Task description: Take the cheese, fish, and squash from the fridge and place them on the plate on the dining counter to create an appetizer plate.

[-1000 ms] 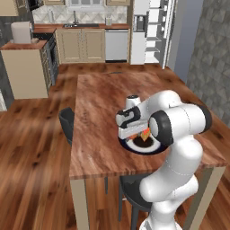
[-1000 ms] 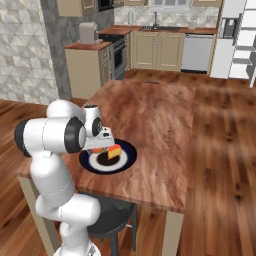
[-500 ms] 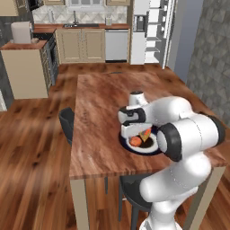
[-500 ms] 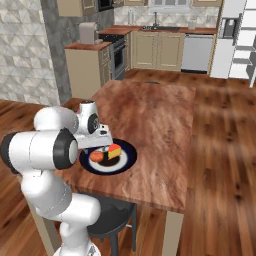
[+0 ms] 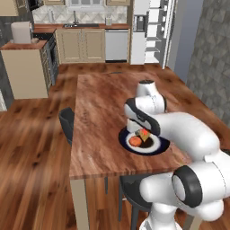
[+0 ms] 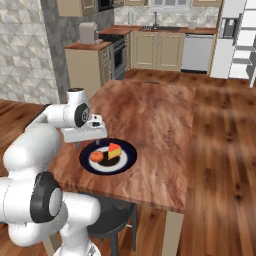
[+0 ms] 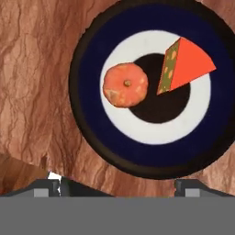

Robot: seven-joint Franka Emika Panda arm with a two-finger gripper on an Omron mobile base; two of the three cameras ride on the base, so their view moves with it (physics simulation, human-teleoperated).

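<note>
Hovering: my white arm's two-finger gripper hangs over the plate, jaws wide apart, nothing between them.
Plate: I see the round navy-rimmed plate with a white ring around a black centre lying on the reddish-brown wood-grain tabletop.
Squash: the round orange-brown lump sits on the plate.
Cheese: the yellow-orange wedge with a reddish face lies just beside the squash.
Fridge: the pale grey-white fridge stands open, white shelves showing.
</note>
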